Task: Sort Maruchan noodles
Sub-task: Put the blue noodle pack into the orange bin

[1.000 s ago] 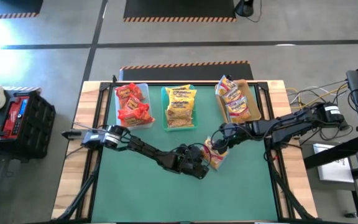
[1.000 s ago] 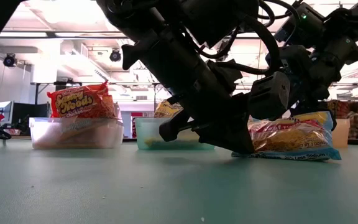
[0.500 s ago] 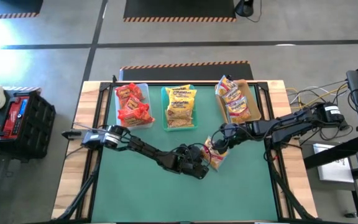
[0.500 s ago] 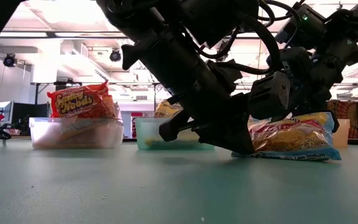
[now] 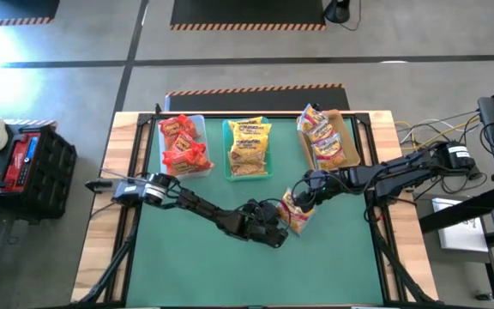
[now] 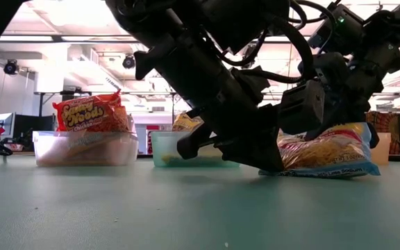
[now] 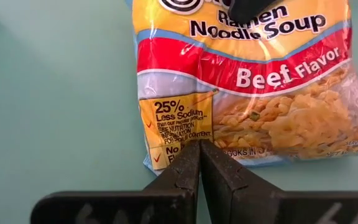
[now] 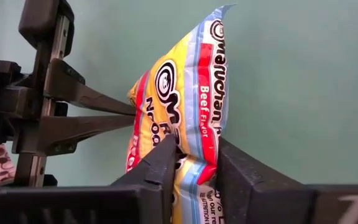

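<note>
Overhead looks straight down, low looks level across; both wrist views closely share the beef packet (image 7: pixel 247 81).

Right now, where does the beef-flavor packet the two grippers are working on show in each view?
High view: beef packet, right of centre on the green mat.
Low view: right of centre, behind the dark arms.
Left wrist view: filling the top, shut fingertips at its edge.
Right wrist view: centre, pinched between the fingers.
Shared landmark: left gripper.
</note>
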